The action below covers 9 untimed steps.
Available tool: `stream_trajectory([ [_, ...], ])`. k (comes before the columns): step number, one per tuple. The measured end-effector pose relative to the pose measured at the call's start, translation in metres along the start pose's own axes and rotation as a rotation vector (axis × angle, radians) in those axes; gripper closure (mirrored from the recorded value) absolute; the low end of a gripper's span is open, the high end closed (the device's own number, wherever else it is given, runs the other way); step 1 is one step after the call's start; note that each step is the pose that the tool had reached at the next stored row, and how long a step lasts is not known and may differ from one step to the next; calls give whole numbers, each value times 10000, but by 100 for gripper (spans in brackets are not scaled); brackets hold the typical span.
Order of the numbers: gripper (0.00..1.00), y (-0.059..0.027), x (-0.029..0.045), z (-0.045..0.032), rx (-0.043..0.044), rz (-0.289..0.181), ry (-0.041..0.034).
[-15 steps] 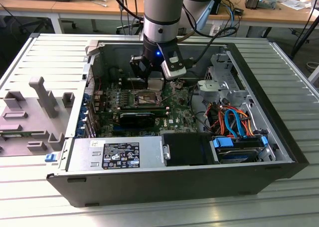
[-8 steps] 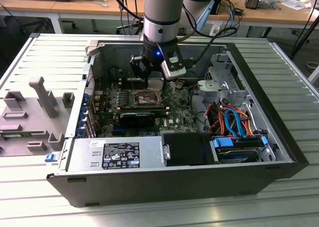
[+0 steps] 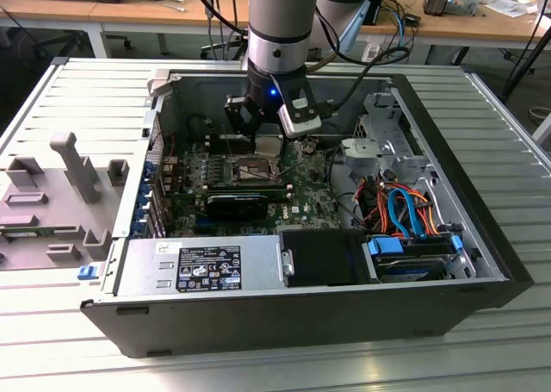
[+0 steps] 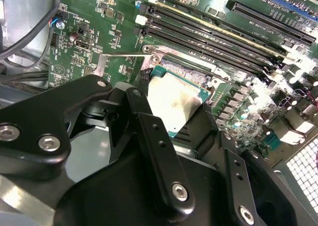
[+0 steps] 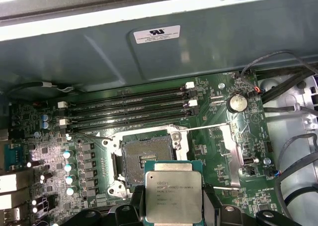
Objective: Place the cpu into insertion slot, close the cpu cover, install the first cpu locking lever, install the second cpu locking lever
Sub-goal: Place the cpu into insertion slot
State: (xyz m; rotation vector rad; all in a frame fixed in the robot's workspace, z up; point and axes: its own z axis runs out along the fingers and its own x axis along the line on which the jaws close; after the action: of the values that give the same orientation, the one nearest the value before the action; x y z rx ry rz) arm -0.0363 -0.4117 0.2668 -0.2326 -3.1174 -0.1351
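In the exterior view, the arm comes down from the far side into an open computer case (image 3: 258, 323) that lies on a ribbed metal table (image 3: 69, 90). The gripper (image 3: 269, 142) hangs over the green motherboard (image 3: 301, 194), at the far part of the case. A pale square under it is the cpu (image 3: 269, 145), just beyond the insertion slot (image 3: 254, 170) and above the board. A grey power supply box (image 3: 198, 267) lies at the near wall, and orange and blue cables (image 3: 405, 211) lie at the exterior view's right.

In the second wrist view, the two black fingers (image 4: 149, 131) of the gripper (image 4: 174, 116) are clenched on two opposite edges of the cpu (image 4: 174, 102). The chip is tilted in this picture, with its silver top visible.

In the first wrist view, the cpu (image 5: 173, 193) sits between the fingers (image 5: 135, 206), held above the board. The insertion slot (image 5: 144, 159) is uncovered, with its dark centre bare. A narrow silvery plate (image 5: 233, 151) stands beside the slot; I cannot tell if it is the cpu cover. The long black memory slots (image 5: 129, 112) run beyond the slot.
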Motion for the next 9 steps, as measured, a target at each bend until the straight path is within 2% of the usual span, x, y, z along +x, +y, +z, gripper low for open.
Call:
stream_trajectory([
  [9,45,0,0,0,-1,88,-8],
])
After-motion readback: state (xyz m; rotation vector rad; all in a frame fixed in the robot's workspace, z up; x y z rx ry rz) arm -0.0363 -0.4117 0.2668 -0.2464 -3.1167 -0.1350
